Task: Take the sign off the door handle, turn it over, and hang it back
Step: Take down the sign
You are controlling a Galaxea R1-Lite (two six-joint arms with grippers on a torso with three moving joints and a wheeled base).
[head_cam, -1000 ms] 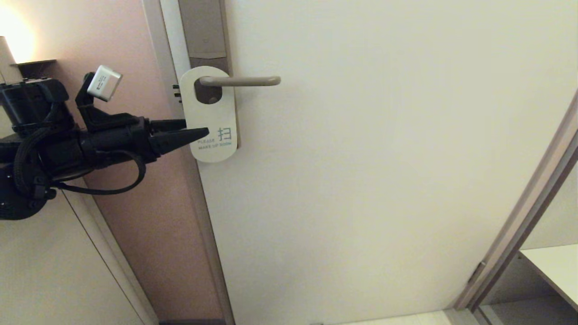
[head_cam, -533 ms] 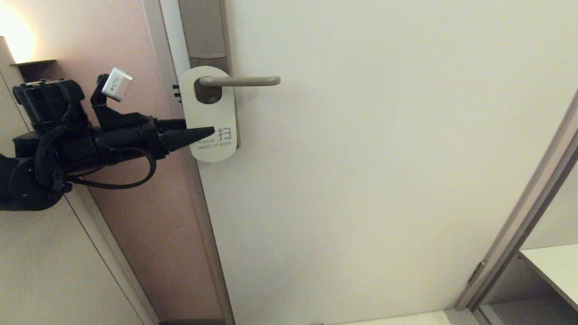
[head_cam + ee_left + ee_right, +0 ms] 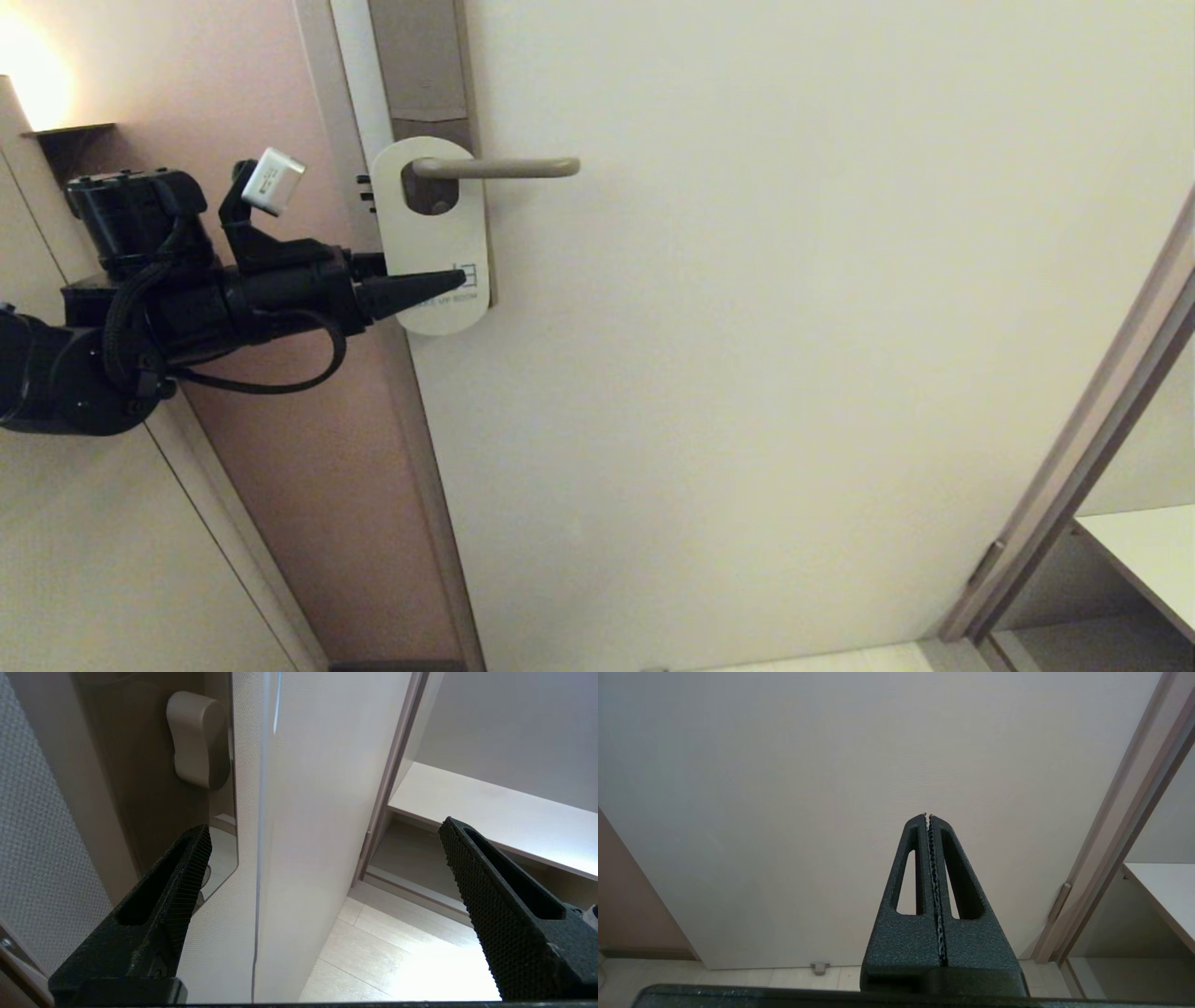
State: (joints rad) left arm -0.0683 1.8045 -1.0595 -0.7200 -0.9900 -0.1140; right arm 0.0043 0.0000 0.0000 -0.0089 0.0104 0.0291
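A pale door (image 3: 794, 373) fills most of what we see, its hinge-free edge meeting a pinkish wall (image 3: 280, 84) on our left and a grey frame (image 3: 1074, 448) on our right, with a strip of floor (image 3: 402, 961) below. Broad bare door lies to the right of and beneath the hardware. The door handle (image 3: 495, 168) runs level, its free end pointing to our right. The sign (image 3: 431, 233) hangs from it near the pivot, long axis vertical, white side out with "MAKE UP ROOM" partly readable, its lower end free just beside the door's edge. Our left gripper (image 3: 420, 275) reaches in level from the wall side, fingers (image 3: 187, 868) spread wide and straddling the sign's lower part, gripping nothing. Our right gripper (image 3: 928, 816) is parked facing the bare door, fingers pressed together and empty.
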